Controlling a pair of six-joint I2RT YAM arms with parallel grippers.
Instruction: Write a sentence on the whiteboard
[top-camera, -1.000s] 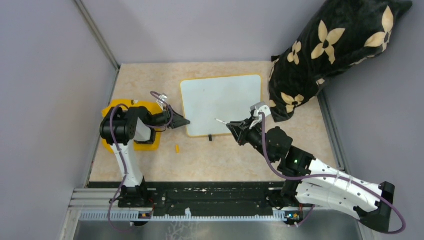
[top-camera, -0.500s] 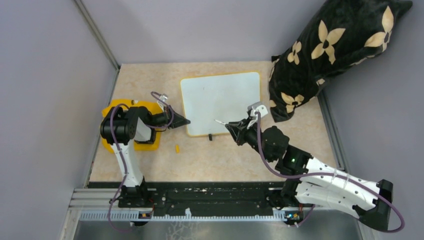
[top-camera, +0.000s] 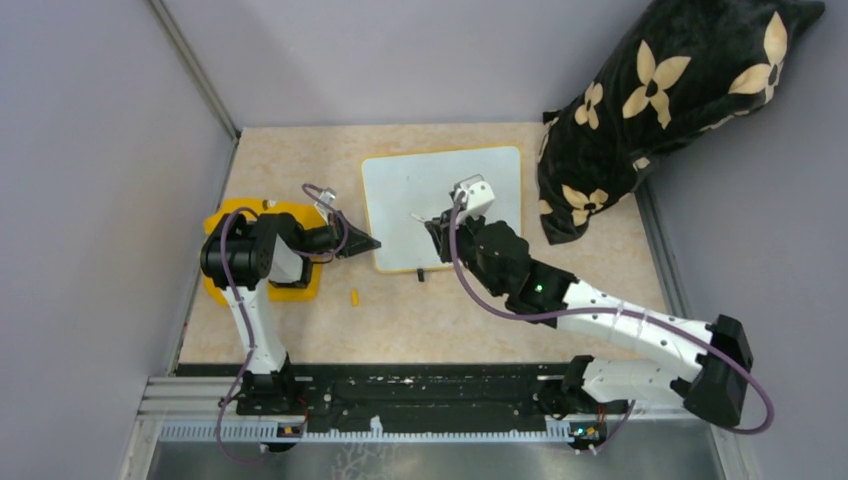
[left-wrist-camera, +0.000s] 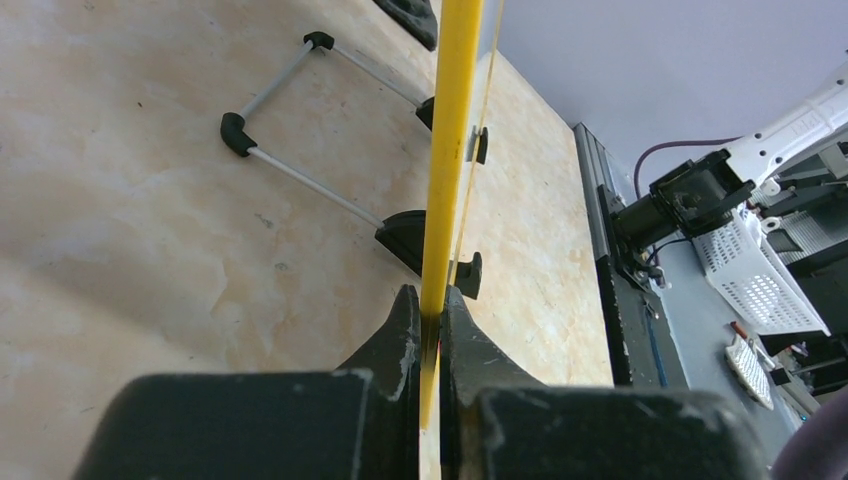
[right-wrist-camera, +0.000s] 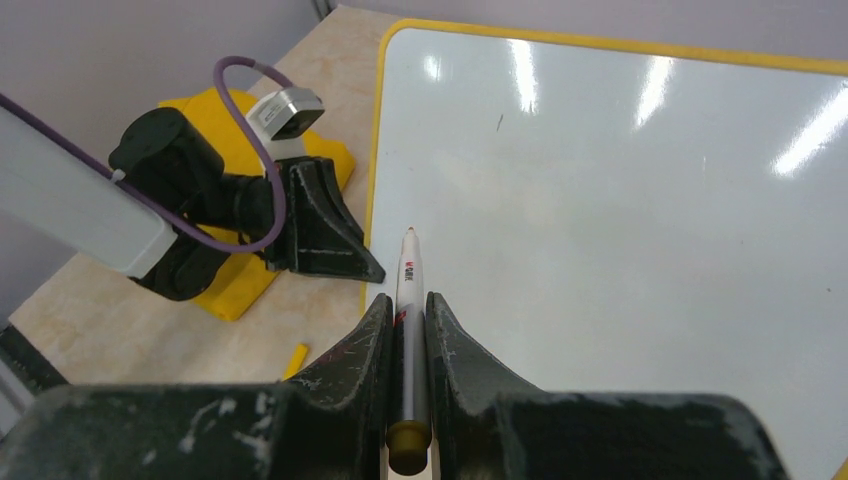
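**Board pinned, marker poised, nothing written yet**

My left jaws are pressed together on the thin yellow rim (left-wrist-camera: 448, 150) of the whiteboard (top-camera: 400, 195), at its left edge near the near-left corner. In my left wrist view the rim runs edge-on straight between them. I judge that grip is there to hold the board steady so it does not slide under the pen.

The board stands tilted on a wire stand towards the far edge of the desk (top-camera: 450, 310), with one small black foot (top-camera: 421, 273) on its near edge. A black cushion with cream flowers (top-camera: 640, 110) sits just beside its right edge.

My right jaws are clamped on a white marker (right-wrist-camera: 409, 270). Its barrel lies along the gap between them and its tip points out over the left part of the board, which I read as ready to start a line from that side. I cannot tell whether the tip touches the surface.

A small orange piece (top-camera: 354, 296), perhaps the cap, lies on the desk near the board's near-left corner. A flat yellow piece (top-camera: 222, 222) lies under my left arm by the left edge.

No sentence shows: the white face looks blank apart from one tiny dark speck (right-wrist-camera: 499, 122). The marker carries small red print, too fine to read. I see no other label or brand.
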